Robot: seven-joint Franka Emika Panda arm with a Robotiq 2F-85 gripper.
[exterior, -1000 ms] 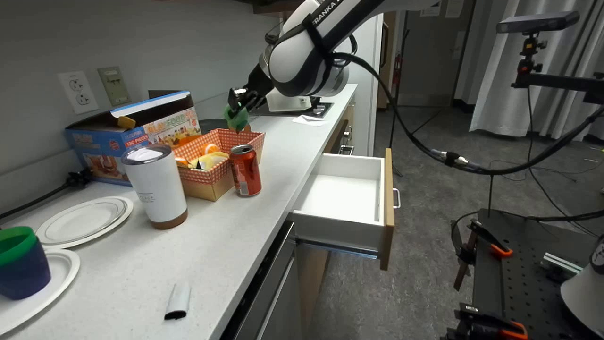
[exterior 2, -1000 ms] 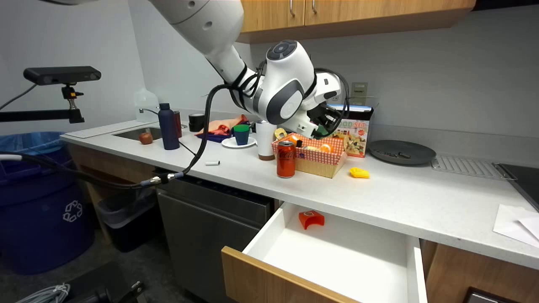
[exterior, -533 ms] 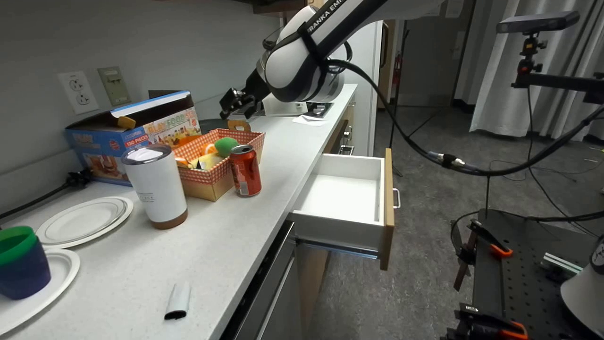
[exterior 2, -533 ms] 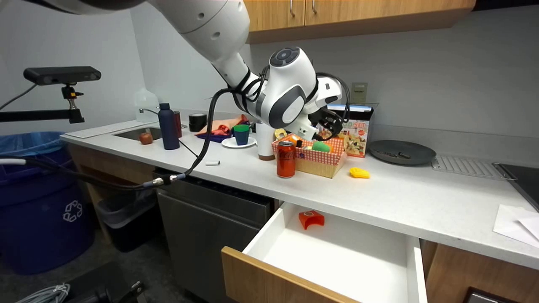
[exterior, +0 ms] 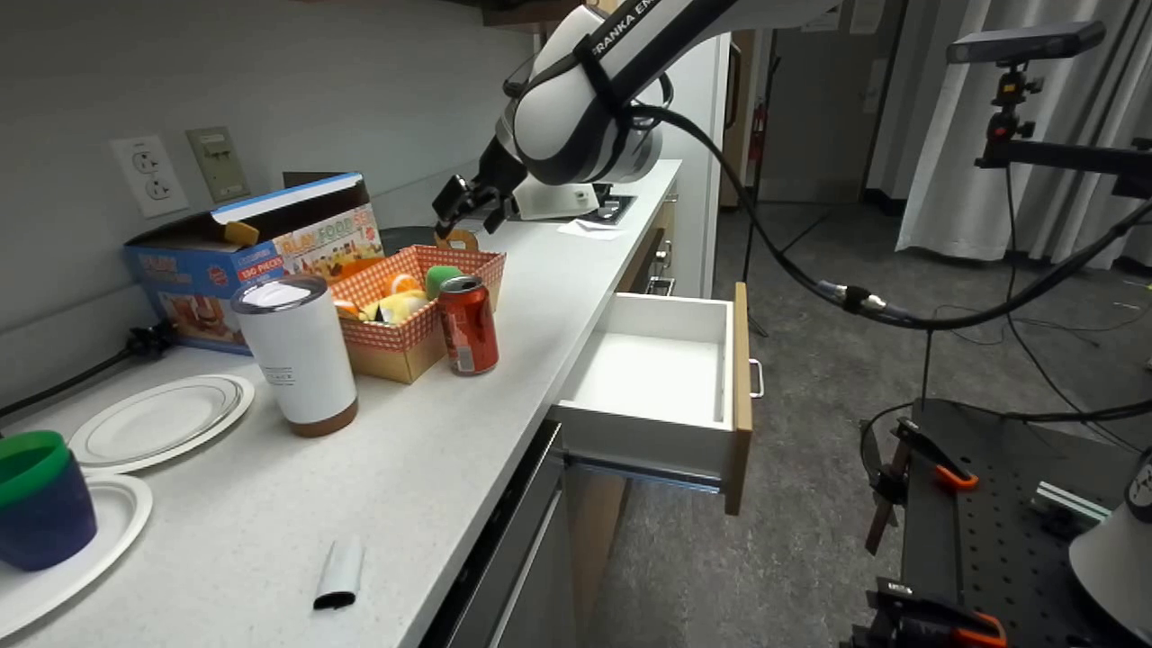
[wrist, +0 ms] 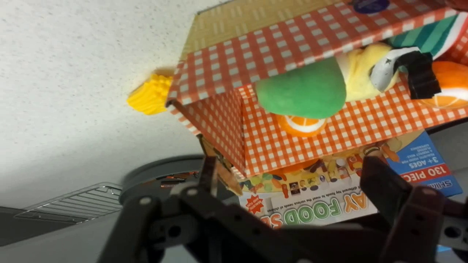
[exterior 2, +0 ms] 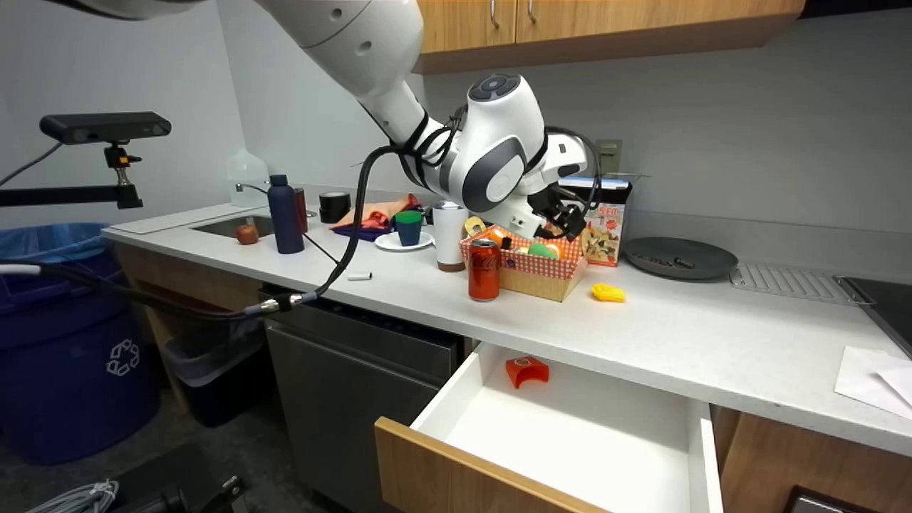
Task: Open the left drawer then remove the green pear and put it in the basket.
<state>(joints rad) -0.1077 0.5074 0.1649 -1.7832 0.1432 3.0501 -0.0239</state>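
The pear (wrist: 301, 87) in the basket (exterior 2: 538, 283), the drawer (exterior 2: 563, 431) under the counter (exterior 2: 684, 328)

In an exterior view I see the can (exterior 2: 484, 269) just before the basket, the tumbler (exterior 2: 449, 235) to the left and the box (exterior 2: 605, 216) behind. A toy piece (exterior 2: 608, 292) lies to the basket's right; farther right come the pan (exterior 2: 680, 258), then the rack (exterior 2: 794, 283). Left of the tumbler, a cup (exterior 2: 408, 228) stands on a plate (exterior 2: 385, 244). The drawer juts out below, a carton (exterior 2: 527, 369) at its back left. On my wrist view the pear lies near the basket's left end, beside an orange (wrist: 302, 126).
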